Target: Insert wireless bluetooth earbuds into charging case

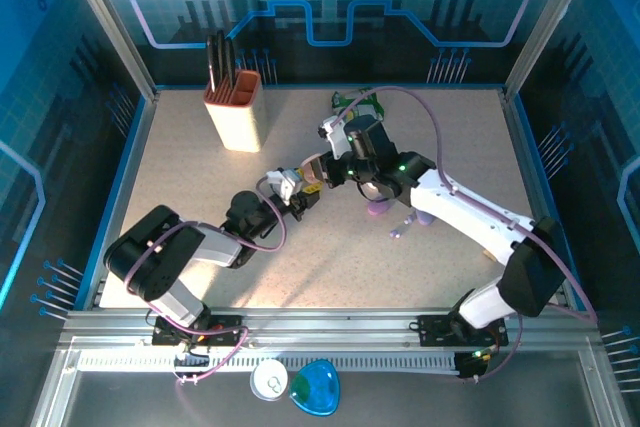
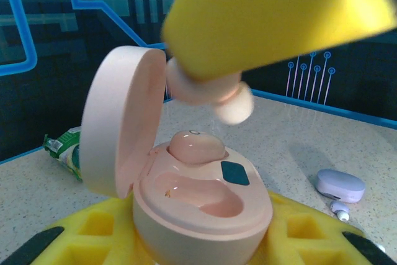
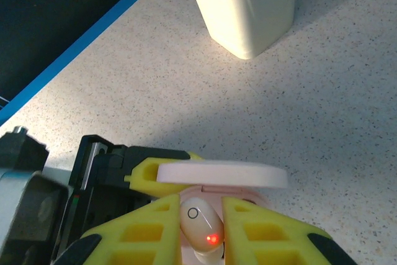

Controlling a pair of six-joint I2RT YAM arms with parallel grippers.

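A pink earbud (image 2: pixel 205 91) hangs just above the open pink charging case (image 2: pixel 205 212), pinched between the yellow fingers of the right gripper (image 3: pixel 200 215), its rounded tip pointing down towards the empty near socket. A second pink earbud (image 2: pixel 195 146) already sits in the far socket. The case's lid (image 2: pixel 121 128) stands upright on its hinge. The left gripper (image 2: pixel 198 243) clamps the case from both sides, holding it off the speckled table (image 1: pixel 440 137). Farther right on the table lies a closed lilac case (image 2: pixel 339 185) with a small lilac earbud (image 2: pixel 339 209) just beside it. A cream utensil holder (image 1: pixel 235 112) stands near the back left.
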